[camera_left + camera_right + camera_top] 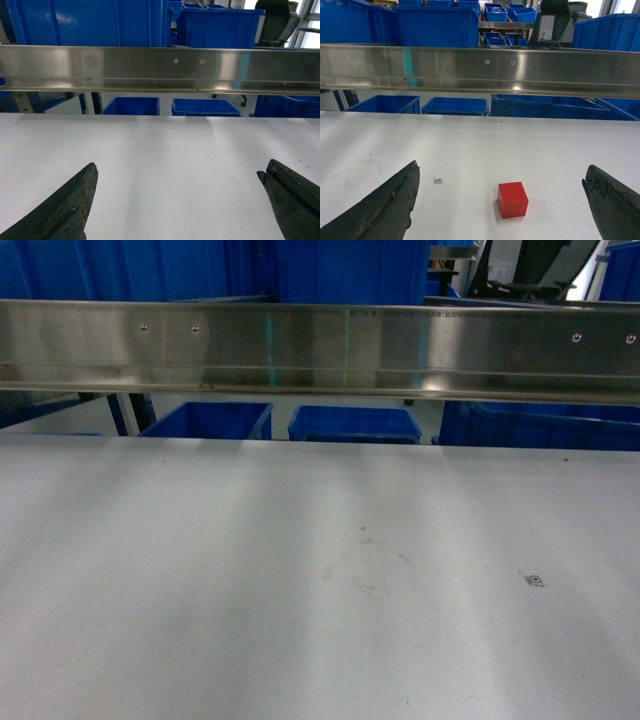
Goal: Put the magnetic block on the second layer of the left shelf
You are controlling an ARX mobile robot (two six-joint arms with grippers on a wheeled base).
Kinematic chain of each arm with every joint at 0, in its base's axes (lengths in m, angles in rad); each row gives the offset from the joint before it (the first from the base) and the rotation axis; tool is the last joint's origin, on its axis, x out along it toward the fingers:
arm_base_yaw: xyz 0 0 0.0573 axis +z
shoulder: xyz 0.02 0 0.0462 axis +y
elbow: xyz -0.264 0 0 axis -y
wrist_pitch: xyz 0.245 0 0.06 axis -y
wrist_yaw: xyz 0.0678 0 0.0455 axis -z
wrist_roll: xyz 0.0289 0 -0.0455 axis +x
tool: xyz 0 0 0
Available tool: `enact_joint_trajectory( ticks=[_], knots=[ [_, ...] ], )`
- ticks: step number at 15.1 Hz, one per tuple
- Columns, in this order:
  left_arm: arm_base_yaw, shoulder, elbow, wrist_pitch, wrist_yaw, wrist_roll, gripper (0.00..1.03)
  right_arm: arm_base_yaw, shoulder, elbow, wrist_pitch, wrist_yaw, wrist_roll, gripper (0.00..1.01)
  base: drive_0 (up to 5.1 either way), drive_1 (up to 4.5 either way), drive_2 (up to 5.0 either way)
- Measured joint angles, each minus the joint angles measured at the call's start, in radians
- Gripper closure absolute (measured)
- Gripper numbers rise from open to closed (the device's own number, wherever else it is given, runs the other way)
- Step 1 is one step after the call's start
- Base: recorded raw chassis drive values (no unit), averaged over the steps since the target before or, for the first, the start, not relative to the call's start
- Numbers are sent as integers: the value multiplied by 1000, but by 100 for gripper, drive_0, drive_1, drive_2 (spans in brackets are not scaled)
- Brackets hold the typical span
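One red magnetic block [512,199] on white worktop [470,150] between spread fingers of right gripper [500,202]; left gripper [177,200] likewise spread, nothing held; contents of blue bins [454,105] behind steel beam [480,70] hidden.

White table [300,590] top bare and flat, room to move across it. Only thing on it: red cube [512,199], between the wide-apart fingers [385,205] of the right gripper [500,200], touching neither. Steel beam [320,348] spans the far edge, blocking reach at that height; gap beneath it. Blue bins [354,424] crowd behind.
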Motion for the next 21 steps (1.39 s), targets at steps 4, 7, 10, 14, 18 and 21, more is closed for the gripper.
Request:
enact_joint_trajectory(
  ticks=[4,7,10,14,18,21],
  knots=[
    [0,0,0,0,0,0,5,122,163,39,122,100,58,3,0,0,0],
    [0,0,0,0,-1,0,5,27,711,225,450,16,140,3,0,0,0],
    [0,0,0,0,0,0,5,-111,1141,389,407,-88,96,3,0,0,0],
    [0,0,0,0,0,0,5,-161,1426,410,567,-207,12,3,0,0,0],
    [0,0,0,0,0,0,5,-136,1606,409,681,-210,-24,3,0,0,0],
    [0,0,0,0,0,0,5,-137,1806,491,740,-181,-38,3,0,0,0]
  ],
)
